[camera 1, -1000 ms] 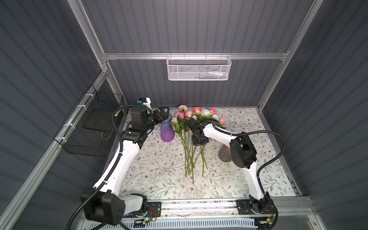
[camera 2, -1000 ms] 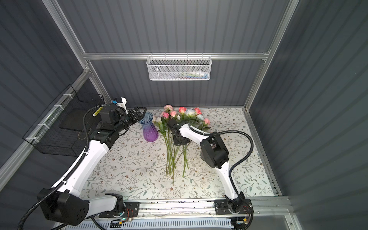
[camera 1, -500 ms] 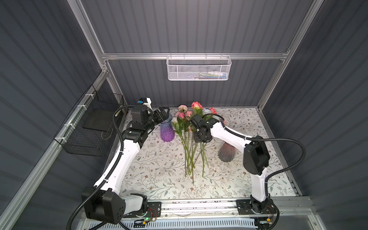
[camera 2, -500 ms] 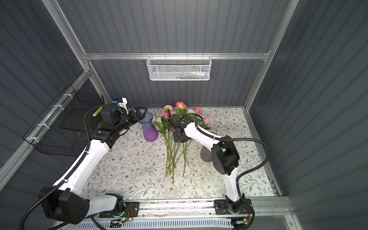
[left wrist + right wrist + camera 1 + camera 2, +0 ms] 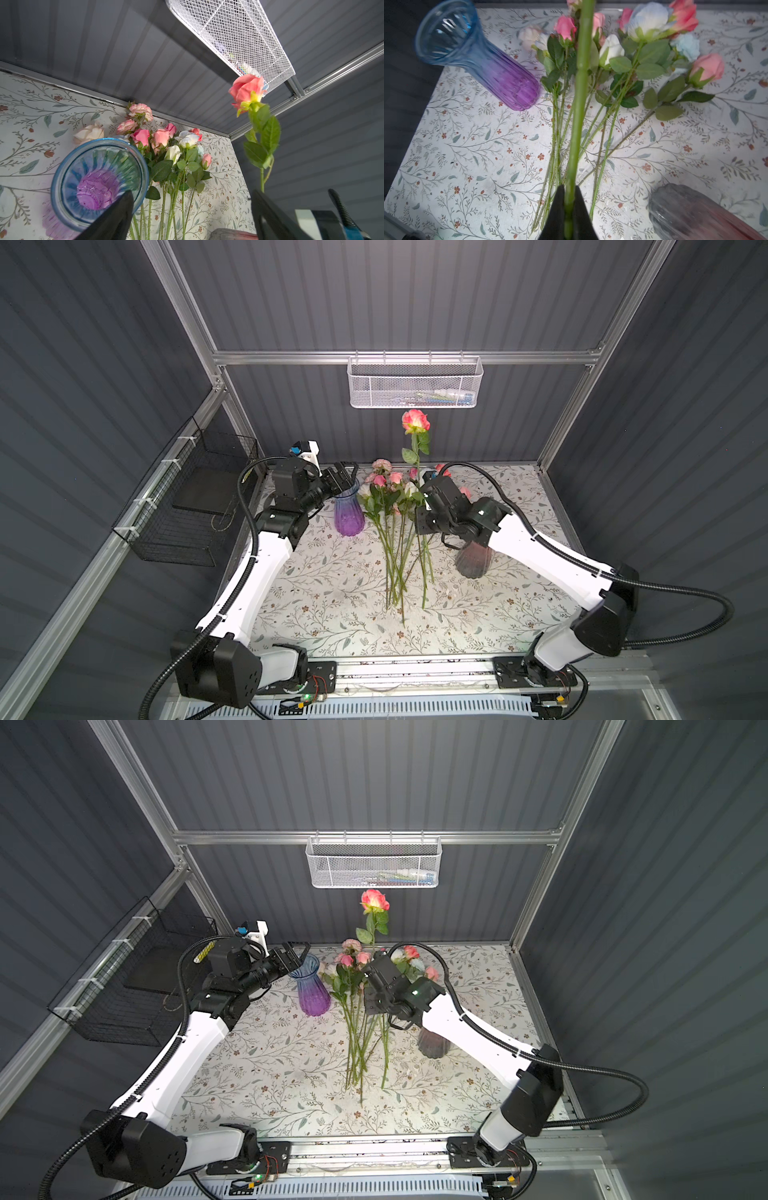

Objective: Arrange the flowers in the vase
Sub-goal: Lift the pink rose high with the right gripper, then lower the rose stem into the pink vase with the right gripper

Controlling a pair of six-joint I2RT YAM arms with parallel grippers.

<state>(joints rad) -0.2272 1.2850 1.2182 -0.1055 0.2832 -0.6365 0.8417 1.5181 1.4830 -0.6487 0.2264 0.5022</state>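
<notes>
Grey ribbed walls (image 5: 374, 294) around floral-print tabletop (image 5: 332, 593), flowers (image 5: 386, 499) loose upon it.

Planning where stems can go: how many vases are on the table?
2: a blue-purple vase left of the loose flowers, and a smoky pink vase to their right, partly hidden under the right arm.

A coral rose (image 5: 414, 421) is held upright by the right gripper above the flowers (image 5: 390, 506) lying bunched on the tabletop (image 5: 332, 585), just beside the upright blue-purple vase (image 5: 349, 516).
</notes>
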